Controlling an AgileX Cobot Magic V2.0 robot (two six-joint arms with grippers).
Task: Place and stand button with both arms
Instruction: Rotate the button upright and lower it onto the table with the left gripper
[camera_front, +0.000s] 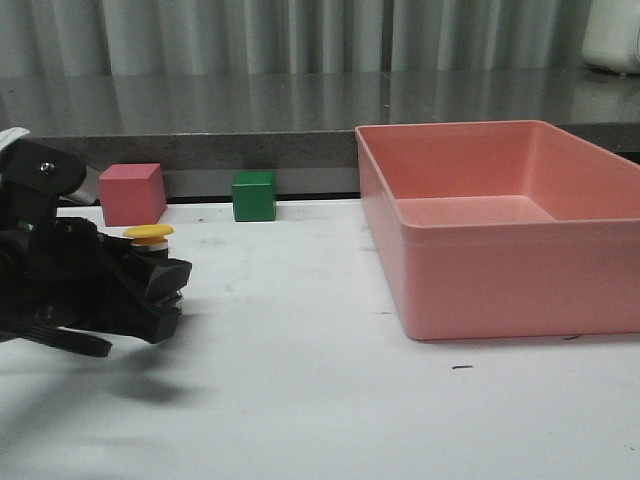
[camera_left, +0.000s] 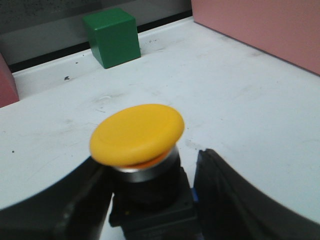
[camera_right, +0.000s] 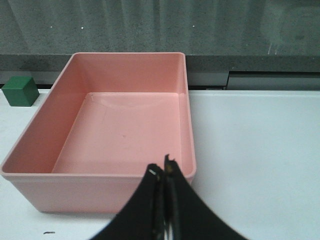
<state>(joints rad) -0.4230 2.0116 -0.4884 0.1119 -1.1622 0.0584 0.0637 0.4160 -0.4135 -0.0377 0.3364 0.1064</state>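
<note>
The left gripper (camera_left: 150, 200) clasps the upright button (camera_left: 137, 134), cap up; the right gripper (camera_right: 164, 172), clenched, hangs far off.

- Button (camera_front: 150, 238) stood upright on table (camera_front: 300, 400) at left, between left gripper (camera_front: 165, 290) fingers.
- Two cubes (camera_front: 132, 193) (camera_front: 254, 195) sat behind it at table's back edge.
- Bin (camera_front: 500, 230) lay at right.
</note>
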